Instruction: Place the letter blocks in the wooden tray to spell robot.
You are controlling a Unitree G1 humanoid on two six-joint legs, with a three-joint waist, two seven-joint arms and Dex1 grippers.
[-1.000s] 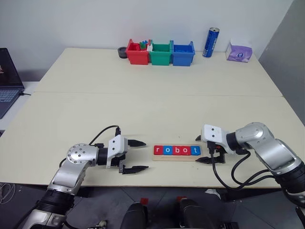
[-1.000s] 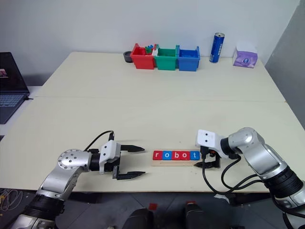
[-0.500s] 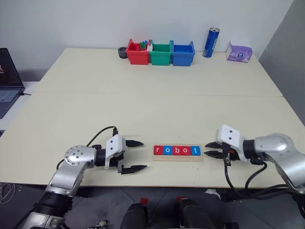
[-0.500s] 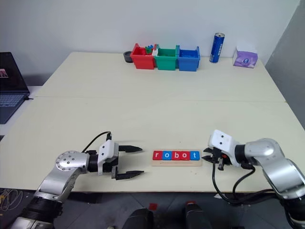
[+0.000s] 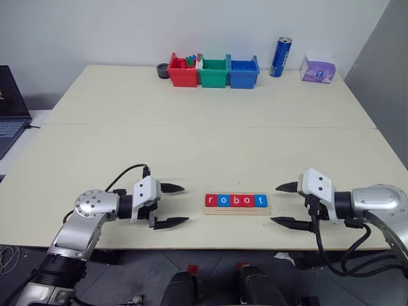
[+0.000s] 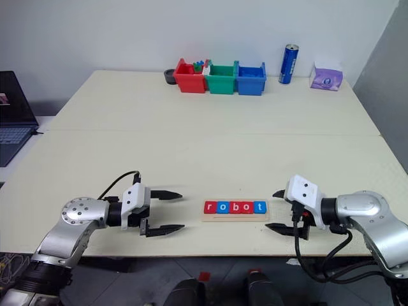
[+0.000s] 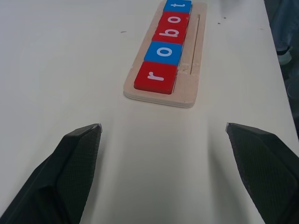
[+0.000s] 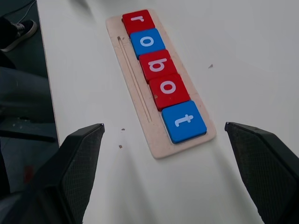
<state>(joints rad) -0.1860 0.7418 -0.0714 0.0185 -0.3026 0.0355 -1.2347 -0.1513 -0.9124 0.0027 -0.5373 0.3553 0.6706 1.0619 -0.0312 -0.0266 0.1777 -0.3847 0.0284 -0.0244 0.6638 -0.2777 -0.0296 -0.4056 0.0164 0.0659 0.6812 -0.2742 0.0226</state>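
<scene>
Five letter blocks lie side by side in the wooden tray near the table's front edge, reading r, o, b, o, t in red, blue, red, red, blue. My left gripper hovers open a short way off the tray's left end, empty. My right gripper is open and empty just off the tray's right end. In the left wrist view the red r block is nearest. The blue t block is nearest in the right wrist view. Neither gripper touches the tray.
Red, green and blue bins stand in a row at the back, with a blue can and a purple tissue pack to their right. A laptop sits off the left side. The tray lies close to the table's front edge.
My right gripper drew back to the right, away from the tray's end; its jaws narrowed half a second ago and stand wide again. The blocks and tray stayed put.
</scene>
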